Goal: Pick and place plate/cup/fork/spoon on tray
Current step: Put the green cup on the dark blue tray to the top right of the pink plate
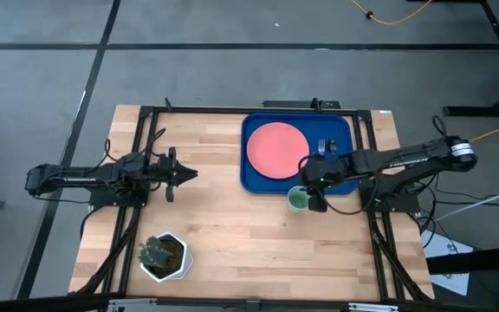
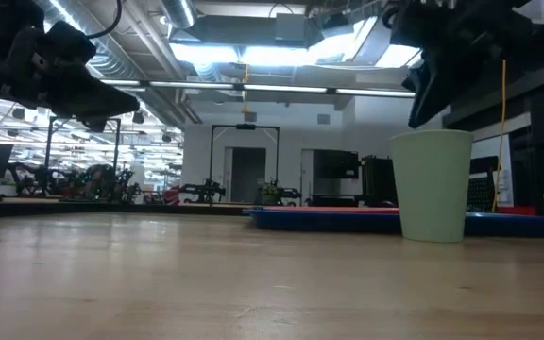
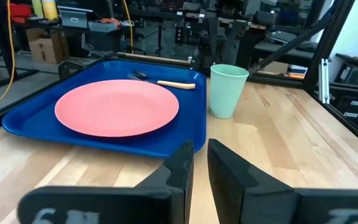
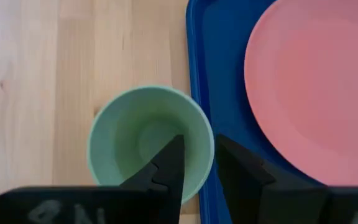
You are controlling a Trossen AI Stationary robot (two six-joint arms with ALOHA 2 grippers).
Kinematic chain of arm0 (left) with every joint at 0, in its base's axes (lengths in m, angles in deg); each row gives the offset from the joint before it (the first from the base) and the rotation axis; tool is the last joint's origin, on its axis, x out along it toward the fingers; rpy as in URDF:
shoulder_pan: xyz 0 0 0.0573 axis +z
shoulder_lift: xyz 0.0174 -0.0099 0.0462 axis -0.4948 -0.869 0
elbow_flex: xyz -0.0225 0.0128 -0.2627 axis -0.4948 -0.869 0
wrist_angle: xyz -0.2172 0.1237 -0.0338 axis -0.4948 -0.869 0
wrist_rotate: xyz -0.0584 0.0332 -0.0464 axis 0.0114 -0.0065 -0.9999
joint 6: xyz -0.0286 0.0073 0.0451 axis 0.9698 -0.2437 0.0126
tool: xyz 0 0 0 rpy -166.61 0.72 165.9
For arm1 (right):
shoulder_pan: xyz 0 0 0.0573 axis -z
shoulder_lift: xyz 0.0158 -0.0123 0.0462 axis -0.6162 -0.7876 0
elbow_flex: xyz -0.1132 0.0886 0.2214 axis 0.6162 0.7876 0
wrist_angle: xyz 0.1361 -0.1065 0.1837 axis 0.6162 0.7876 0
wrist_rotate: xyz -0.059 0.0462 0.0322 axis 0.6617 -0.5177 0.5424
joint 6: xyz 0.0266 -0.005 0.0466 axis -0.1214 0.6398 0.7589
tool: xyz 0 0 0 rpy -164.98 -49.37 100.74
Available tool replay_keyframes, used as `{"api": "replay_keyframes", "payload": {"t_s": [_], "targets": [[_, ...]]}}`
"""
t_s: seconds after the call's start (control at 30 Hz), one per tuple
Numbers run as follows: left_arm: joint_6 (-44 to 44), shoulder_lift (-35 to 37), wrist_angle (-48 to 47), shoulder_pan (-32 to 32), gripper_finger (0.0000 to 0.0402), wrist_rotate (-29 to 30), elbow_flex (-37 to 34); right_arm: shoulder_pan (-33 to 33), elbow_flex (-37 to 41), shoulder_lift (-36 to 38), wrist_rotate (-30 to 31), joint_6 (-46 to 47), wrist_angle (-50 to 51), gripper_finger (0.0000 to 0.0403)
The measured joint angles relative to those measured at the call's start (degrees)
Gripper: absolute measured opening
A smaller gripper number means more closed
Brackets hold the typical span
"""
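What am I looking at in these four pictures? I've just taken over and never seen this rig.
Two dark robot arms work at a wooden table. One picture looks straight down, one looks level across the tabletop, and two come from cameras on the wrists. A blue tray carries a pink plate and a fork, with something dark beside the fork, perhaps the spoon. A pale green cup stands upright on the wood just beside the tray. The right pincer hangs above the cup, fingers apart, one over its rim, holding nothing. The left pincer waits across the table, empty. A potted plant sits near the front.
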Motion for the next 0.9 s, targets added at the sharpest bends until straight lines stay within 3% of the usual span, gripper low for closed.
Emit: {"api": "replay_keyframes", "payload": {"t_s": [0.57, 0.9], "targets": [[0.0, 0.0, -0.7, 0.0, 0.0041, 0.0, 0.0, 0.0, -0.1, -8.4, 2.2, 1.7, 1.2, 0.0095], [-0.3, 0.0, -0.8, 0.0, 0.0041, 0.0, 0.0, 0.0, 0.0, -7.0, 2.2, 3.2, 0.9, 0.0095]]}}
